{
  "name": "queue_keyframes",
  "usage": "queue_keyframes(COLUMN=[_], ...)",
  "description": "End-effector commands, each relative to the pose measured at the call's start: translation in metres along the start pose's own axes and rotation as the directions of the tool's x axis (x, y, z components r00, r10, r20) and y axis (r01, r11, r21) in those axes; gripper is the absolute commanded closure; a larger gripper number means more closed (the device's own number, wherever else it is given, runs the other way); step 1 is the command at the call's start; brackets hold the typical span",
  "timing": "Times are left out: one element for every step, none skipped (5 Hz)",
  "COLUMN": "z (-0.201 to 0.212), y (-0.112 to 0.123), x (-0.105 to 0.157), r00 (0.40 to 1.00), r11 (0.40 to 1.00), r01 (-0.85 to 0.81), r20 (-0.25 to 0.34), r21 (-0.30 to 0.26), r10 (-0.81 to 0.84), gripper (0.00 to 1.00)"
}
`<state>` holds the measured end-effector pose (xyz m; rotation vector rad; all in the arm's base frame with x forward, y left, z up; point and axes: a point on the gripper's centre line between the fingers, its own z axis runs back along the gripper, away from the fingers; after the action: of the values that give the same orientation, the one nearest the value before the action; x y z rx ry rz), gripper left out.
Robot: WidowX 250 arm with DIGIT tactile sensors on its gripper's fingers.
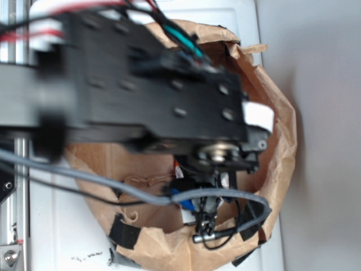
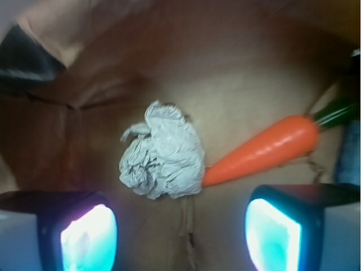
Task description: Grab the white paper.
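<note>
The white paper (image 2: 163,152) is a crumpled grey-white ball lying on the brown floor of the paper bag (image 2: 237,84), in the middle of the wrist view. An orange carrot (image 2: 265,149) touches its right side and slants up to the right. My gripper (image 2: 180,237) is open, its two glowing pads (image 2: 87,237) at the bottom corners, with only bag floor between them. The ball lies just beyond the fingertips, slightly left of centre. In the exterior view the black arm (image 1: 141,84) reaches down into the bag (image 1: 276,147) and hides the paper.
The bag's brown walls (image 1: 282,113) ring the gripper on all sides, with black tape patches (image 1: 124,231) on the rim. A blue object (image 2: 350,152) shows at the right edge of the wrist view. Grey and black cables (image 1: 113,189) cross the bag opening.
</note>
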<state>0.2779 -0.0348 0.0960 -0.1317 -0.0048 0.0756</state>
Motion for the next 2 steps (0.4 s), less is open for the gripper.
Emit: queue_keyframes(z=[-0.030,-0.052], y=[-0.018,-0.015], x=[0.022,0.013], r00=[0.997,0.996], r11=[0.999,0.997], r01=[0.033,0.072], r20=[0.072,0.048], r21=[0.034,0.014], r10=[-0.035,-0.073], gripper=[0.00,0.00])
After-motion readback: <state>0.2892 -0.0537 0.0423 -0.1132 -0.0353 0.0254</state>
